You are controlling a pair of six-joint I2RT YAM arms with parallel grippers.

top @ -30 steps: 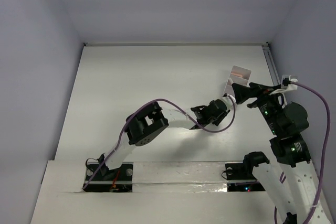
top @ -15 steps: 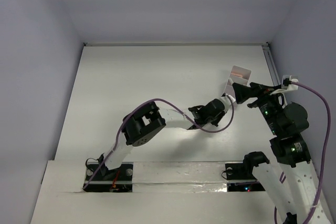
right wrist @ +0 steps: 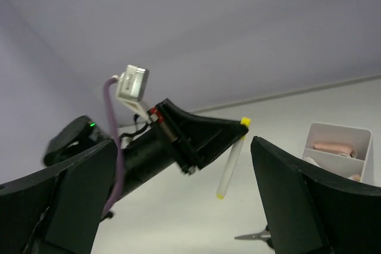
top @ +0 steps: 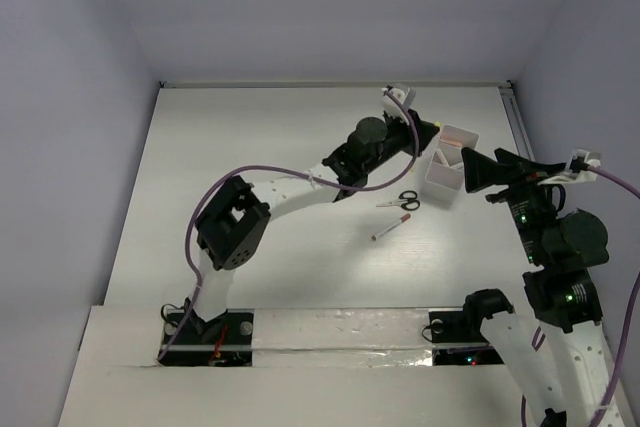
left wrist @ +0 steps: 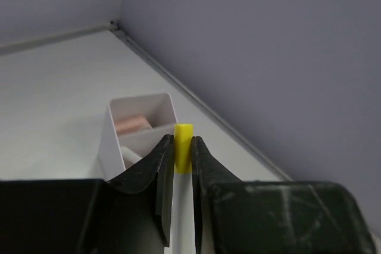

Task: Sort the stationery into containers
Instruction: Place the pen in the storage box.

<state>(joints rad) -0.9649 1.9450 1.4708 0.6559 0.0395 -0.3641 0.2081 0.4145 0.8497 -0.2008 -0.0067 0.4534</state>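
The table is white and matte, with a flat top under even, diffuse light that casts only faint, soft shadows. Plain pale lavender-grey panels enclose it on three sides: back wall, left wall and right wall. A thin dark seam marks the join along the far edge. A narrow metal rail runs along the table's right edge, at the foot of the right wall. At the near edge a white board spans the width, with glossy clear tape along its far side.
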